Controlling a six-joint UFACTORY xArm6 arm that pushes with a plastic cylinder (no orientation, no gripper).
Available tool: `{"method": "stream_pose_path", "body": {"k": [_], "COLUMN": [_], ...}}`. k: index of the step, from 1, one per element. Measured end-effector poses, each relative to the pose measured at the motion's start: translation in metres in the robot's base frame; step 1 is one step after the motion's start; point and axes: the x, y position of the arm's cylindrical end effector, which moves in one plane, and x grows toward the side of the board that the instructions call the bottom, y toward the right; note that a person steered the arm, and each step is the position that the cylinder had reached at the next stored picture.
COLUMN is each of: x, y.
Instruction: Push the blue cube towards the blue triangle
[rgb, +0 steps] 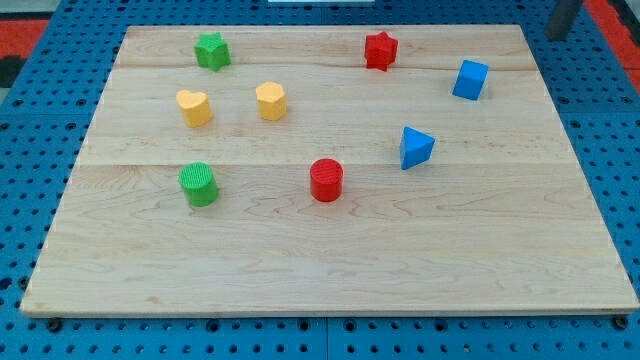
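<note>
A lab bench: wooden board on blue perforated table.

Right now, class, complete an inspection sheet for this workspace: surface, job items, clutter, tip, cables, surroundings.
Surface: wooden board, flat, pale.
Job's things: blue cube near the view's upper right; blue triangle below and left of it, apart.
Clutter: green star, red star, yellow heart, yellow block, green cylinder, red cylinder.
Grippers: right one fitted; my tip is off the board, above and right of the blue cube, touching no block.
Cables: nothing seen.
Surroundings: blue perforated base.
</note>
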Motion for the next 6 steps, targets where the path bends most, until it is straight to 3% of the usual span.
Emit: {"method": "stream_pose_path", "body": {"k": [1, 2, 3, 4, 5, 6], "x": [0.048, 0.069, 0.069, 0.099, 0.108, 0.078], "y": [-0.04, -0.12, -0.156, -0.228, -0.254, -0.281]}}
